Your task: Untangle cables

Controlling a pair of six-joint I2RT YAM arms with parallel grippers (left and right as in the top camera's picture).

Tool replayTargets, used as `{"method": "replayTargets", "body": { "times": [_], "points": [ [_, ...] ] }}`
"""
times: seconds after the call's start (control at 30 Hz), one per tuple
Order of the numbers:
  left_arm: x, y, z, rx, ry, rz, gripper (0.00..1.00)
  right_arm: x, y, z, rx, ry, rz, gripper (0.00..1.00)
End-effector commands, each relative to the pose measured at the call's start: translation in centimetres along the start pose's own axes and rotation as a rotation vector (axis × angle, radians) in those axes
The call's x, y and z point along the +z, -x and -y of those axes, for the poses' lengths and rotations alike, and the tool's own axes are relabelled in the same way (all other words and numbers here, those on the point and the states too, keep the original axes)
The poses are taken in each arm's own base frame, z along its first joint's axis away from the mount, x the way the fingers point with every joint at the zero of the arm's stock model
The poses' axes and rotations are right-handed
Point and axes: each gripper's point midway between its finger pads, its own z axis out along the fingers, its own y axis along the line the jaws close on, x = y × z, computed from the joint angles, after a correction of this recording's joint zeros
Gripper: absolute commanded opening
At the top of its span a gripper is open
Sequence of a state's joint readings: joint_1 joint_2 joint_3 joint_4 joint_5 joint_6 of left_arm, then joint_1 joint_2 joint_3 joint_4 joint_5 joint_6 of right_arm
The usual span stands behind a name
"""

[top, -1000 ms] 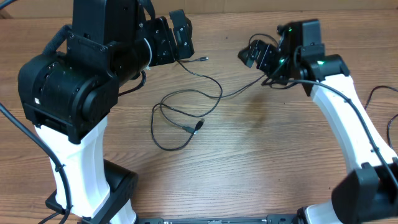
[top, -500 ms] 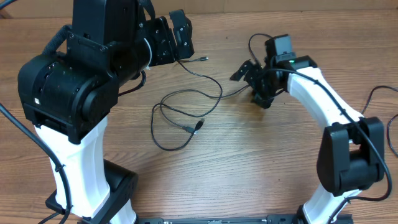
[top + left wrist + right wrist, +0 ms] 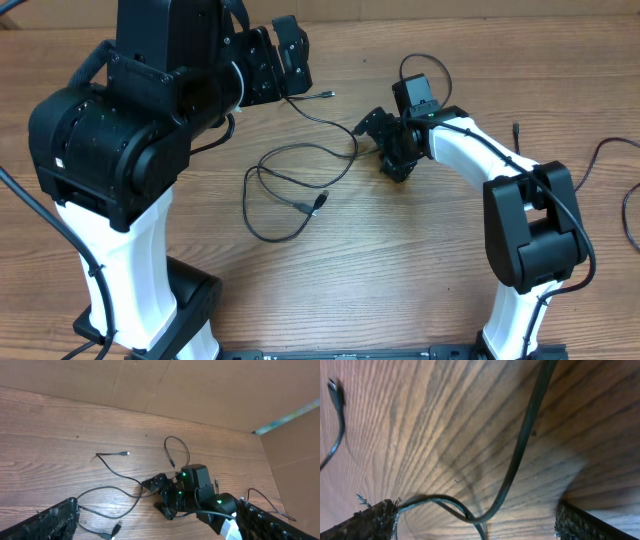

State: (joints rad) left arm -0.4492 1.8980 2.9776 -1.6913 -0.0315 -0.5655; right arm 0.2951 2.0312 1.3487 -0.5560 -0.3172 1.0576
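Shows left gripper [image 3: 278,58] gaping, empty, raised over the table [image 3: 400,270]. Leaves the cables [image 3: 318,201] mid-table in loose crossing loops, so reckon little untangled so far. Puts right gripper [image 3: 385,143] low, fingers spread, straddling one strand, nothing pinched yet.

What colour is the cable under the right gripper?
Black; the thin flexible cable shows best in right wrist view.

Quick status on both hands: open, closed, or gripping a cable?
Left hand: open, holding nothing.
Right hand: open, with a cable running between its fingers, not clamped.
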Motion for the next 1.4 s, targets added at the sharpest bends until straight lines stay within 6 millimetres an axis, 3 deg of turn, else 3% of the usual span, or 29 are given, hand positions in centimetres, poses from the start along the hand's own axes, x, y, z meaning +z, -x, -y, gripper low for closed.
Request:
{"method": "replayTargets", "body": {
  "times": [0.0, 0.07, 0.13, 0.17, 0.47, 0.67, 0.8, 0.87, 1.0, 1.07, 1.1, 1.37],
  "points": [
    [-0.7, 0.3, -0.2, 0.017, 0.001, 0.022, 1.00, 0.2, 1.4, 0.9, 0.030, -0.039, 0.070, 1.00],
    [-0.7, 0.3, -0.2, 0.017, 0.001, 0.022, 1.00, 0.2, 1.9, 1.3, 0.031, -0.059, 0.100, 0.98],
    [-0.7, 0.3, -0.2, 0.017, 0.001, 0.021, 1.00, 0.1, 2.3, 1.7, 0.032, -0.078, 0.127, 0.86],
    [-0.7, 0.4, -0.2, 0.017, 0.002, 0.022, 1.00, 0.2, 2.5, 1.9, 0.033, -0.086, 0.139, 0.73],
    [-0.7, 0.4, -0.2, 0.017, 0.002, 0.022, 1.00, 1.8, 2.3, 3.1, 0.035, -0.129, 0.127, 0.07],
    [-0.7, 0.3, -0.2, 0.017, 0.002, 0.022, 1.00, 1.7, 2.2, 2.0, 0.028, -0.093, 0.111, 0.04],
    [-0.7, 0.3, -0.2, 0.017, 0.001, 0.021, 1.00, 0.7, 1.4, -0.5, 0.010, -0.001, 0.034, 0.04],
    [-0.7, 0.3, -0.2, 0.017, 0.001, 0.021, 1.00, -0.6, 1.1, -2.5, -0.004, 0.059, 0.010, 0.04],
    [-0.7, 0.3, -0.2, 0.017, 0.001, 0.021, 0.99, -5.0, 0.6, -7.2, -0.074, 0.193, 0.033, 0.04],
    [-0.7, 0.4, -0.2, 0.017, 0.002, 0.022, 1.00, -8.2, 0.3, -9.7, -0.121, 0.267, 0.068, 0.04],
    [-0.7, 0.3, -0.2, 0.017, 0.002, 0.022, 0.99, -11.0, 0.0, -11.5, -0.150, 0.330, 0.099, 0.04],
    [-0.7, 0.3, -0.2, 0.017, 0.002, 0.022, 0.99, -24.5, -3.6, -18.6, -0.322, 0.688, 0.173, 0.04]
  ]
}}
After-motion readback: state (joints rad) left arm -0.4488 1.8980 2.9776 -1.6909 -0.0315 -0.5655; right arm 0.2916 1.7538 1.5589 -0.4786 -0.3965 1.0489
